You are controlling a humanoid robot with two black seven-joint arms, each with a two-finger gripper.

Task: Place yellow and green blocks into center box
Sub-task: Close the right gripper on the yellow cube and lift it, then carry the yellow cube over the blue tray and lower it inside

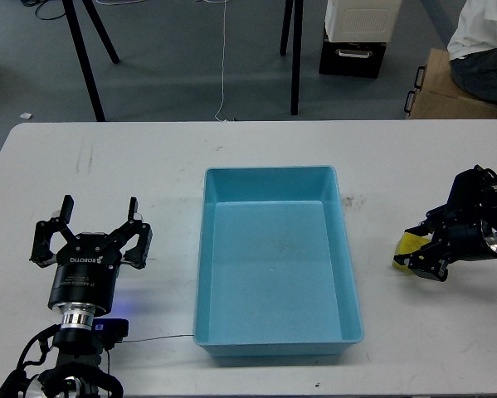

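The yellow block [407, 247] lies on the white table right of the blue center box [345, 249], tilted and partly hidden by my right gripper [414, 250]. That gripper comes in from the right edge and its two fingers sit on either side of the block, closed against it. My left gripper [92, 225] stands at the left of the table, fingers spread wide and empty, well away from the box. The box is empty. No green block is in view.
The white table [107, 157] ends at its back edge above the box. Beyond it on the floor are black stand legs [296, 58], a black case [352, 58], a cardboard box [447, 91] and a seated person [484, 41].
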